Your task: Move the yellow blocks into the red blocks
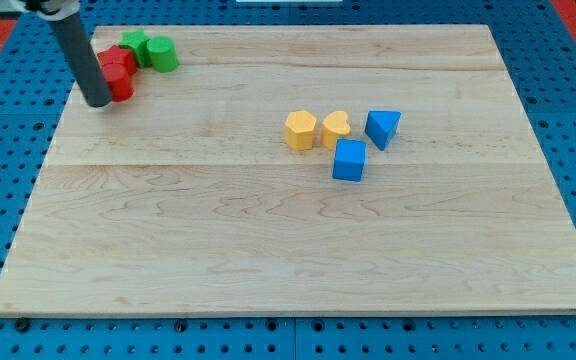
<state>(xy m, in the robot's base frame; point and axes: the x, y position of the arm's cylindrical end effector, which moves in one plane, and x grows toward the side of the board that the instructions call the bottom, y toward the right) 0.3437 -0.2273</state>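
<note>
Blue cube foremost; my tip touches red blocks.

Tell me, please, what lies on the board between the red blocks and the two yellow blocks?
Nothing: in the camera view, bare wood runs from the red blocks at the view's upper left to the yellow blocks near the middle. My tip touches the red ones.

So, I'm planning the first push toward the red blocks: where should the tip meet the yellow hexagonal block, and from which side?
Probably its right-hand face, coming from the view's right. The yellow hexagonal block has the red blocks far to its upper left, but the yellow heart-shaped block sits tight against its right side. My tip is beside the reds, so it must circle round first.
</note>
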